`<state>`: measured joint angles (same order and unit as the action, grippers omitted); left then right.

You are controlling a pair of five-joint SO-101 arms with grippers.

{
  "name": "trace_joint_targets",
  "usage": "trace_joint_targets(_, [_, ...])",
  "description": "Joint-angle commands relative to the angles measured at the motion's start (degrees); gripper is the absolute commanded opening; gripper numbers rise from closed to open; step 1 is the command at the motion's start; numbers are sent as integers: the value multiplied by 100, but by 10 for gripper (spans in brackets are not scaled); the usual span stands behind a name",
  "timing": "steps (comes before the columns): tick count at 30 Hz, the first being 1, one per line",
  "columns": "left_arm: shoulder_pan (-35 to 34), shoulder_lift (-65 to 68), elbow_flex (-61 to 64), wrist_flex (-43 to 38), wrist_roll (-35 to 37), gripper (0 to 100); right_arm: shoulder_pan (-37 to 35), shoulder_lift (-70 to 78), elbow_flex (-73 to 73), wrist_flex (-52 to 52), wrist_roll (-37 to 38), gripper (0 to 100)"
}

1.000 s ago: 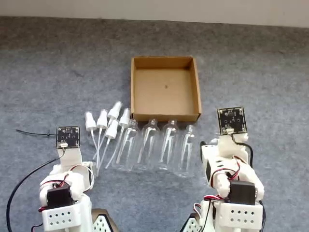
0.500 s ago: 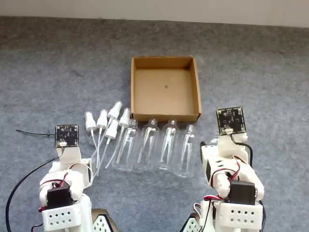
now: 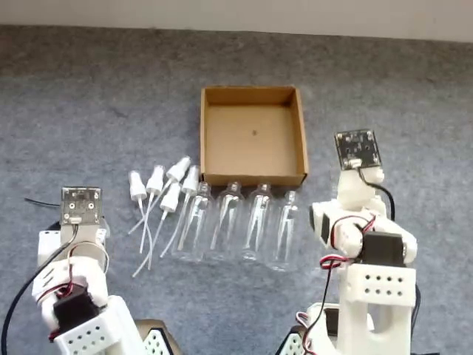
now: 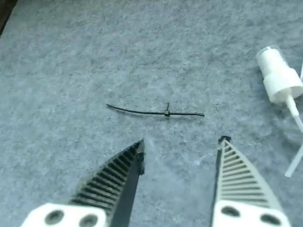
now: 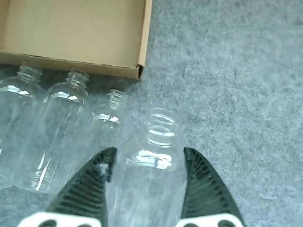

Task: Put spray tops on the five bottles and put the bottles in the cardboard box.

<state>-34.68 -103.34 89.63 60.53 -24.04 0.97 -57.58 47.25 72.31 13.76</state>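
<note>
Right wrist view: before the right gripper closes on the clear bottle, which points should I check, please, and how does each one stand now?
1. Right gripper open: ok.
2. Clear plastic bottle lying between its fingers: ok.
3. Fingers low enough to grip the bottle: cannot tell.
4. Bottle's neck bare, ready for a spray top: ok.
5. Left gripper at a white plastic spray top: not ok; it is open over a thin black cable tie, with the top off to one side.
6. Brown cardboard box open upward: ok.
</note>
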Motion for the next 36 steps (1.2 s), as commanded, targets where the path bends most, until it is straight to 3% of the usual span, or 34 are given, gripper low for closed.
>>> trace_joint_targets(1, [136, 57, -1262, 1029, -264, 239, -251, 57, -435, -31, 35, 5])
trace_joint_targets(7, [163, 822, -2501, 1741, -387, 239, -497, 48, -136, -356, 35, 5])
trace_joint_targets(12, [277, 3380, -3846, 1890, -589, 239, -514, 48, 295, -655, 35, 8])
trace_joint_targets(19, [1226, 7055, -6440, 2734, -501, 239, -514, 48, 760, -1007, 53, 10])
trace_joint_targets(28, [1982, 10369, -8646, 2769, 914, 239, -514, 48, 778, -716, 44, 7])
trace_joint_targets(36, [1859, 11407, -8778, 1749, 2365, 239, -514, 48, 778, -716, 44, 7])
